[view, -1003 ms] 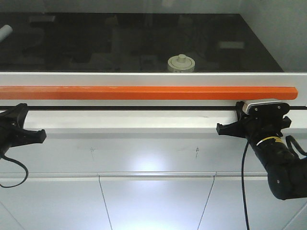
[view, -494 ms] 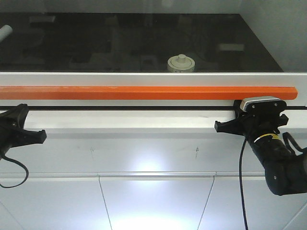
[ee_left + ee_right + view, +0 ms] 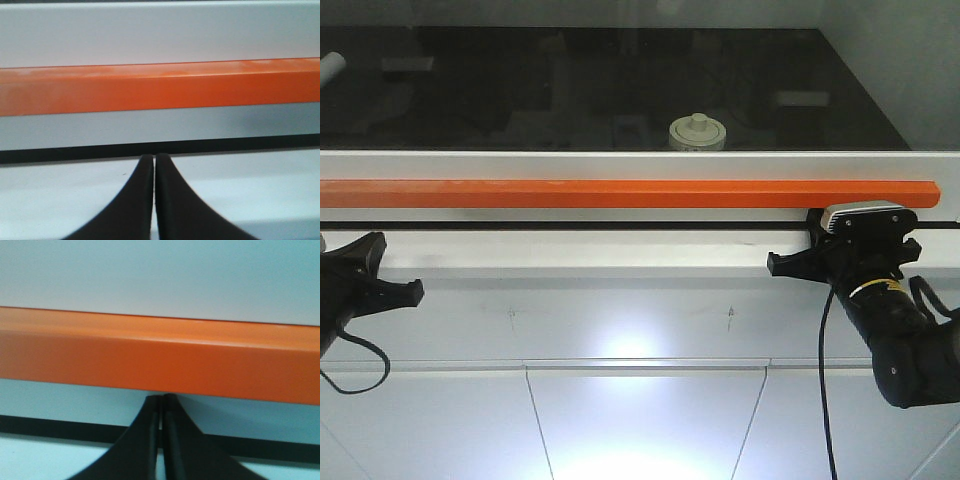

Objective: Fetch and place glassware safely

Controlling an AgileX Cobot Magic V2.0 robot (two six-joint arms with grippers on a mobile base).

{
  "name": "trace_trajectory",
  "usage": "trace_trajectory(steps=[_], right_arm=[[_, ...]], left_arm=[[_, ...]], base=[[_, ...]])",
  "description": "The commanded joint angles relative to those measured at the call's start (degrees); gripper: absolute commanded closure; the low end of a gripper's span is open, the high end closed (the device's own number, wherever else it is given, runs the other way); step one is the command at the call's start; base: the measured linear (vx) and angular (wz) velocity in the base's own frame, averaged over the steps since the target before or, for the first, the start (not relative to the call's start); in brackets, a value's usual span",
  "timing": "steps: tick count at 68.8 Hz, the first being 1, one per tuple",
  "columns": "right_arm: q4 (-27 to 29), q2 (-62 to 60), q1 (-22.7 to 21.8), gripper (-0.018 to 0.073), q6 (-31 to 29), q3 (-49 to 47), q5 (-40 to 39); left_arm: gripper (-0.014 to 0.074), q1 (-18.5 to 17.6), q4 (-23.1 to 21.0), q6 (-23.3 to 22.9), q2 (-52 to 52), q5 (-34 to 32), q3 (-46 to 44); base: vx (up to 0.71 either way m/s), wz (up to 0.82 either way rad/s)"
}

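Jar [image 3: 698,133]: you'll find it near the front of the dark surface, right of centre, cream lid on; contents cannot be made out.
Worktop [image 3: 470,100]: black and glossy.
Orange bar [image 3: 620,193]: runs across in front of it.
Left gripper [image 3: 153,159]: clenched, empty, below the bar.
Right gripper [image 3: 162,401]: clenched, empty, just under the bar.
Cabinet panels [image 3: 640,420]: white, beneath your arms.

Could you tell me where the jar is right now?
Front view: the jar sits on the dark surface just behind the orange bar, slightly right of centre.
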Motion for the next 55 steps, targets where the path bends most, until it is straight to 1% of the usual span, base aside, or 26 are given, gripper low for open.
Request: trace_trajectory(steps=[1, 5, 9, 16, 28, 37, 55], right_arm=[[-0.52, -2.2, -0.04, 0.056, -0.13, -1.77, -4.61], [-0.52, -2.2, -0.04, 0.056, -0.13, -1.77, -4.67], [-0.52, -2.2, -0.04, 0.056, -0.13, -1.77, -4.67], [-0.52, -2.2, -0.04, 0.056, -0.13, -1.77, -4.67], [-0.52, -2.2, -0.04, 0.056, -0.13, -1.77, -4.67], [-0.52, -2.2, -0.04, 0.056, -0.13, -1.77, -4.73], [-0.52, -2.2, -0.04, 0.056, -0.13, -1.77, -5.05]], left_arm=[[0.0597, -0.16, -4.91, 0.78, 0.33, -7.06, -1.27], [0.0597, -0.16, -5.37, 1.7, 1.47, -9.03, -1.27], [0.0597, -0.16, -4.91, 1.86, 2.24, -9.82, -1.5], [0.0597, -0.16, -4.91, 1.86, 3.44, -8.57, -2.84], [0.0597, -0.16, -4.37, 1.86, 4.02, -8.25, -5.02], [0.0597, -0.16, -3.27, 1.91, 4.78, -6.44, -5.86], [0.0597, -0.16, -3.02, 1.91, 7.58, -6.75, -9.32]], base=[[0.0, 0.0], [0.0, 0.0], [0.0, 0.0], [0.0, 0.0], [0.0, 0.0], [0.0, 0.0], [0.0, 0.0]])
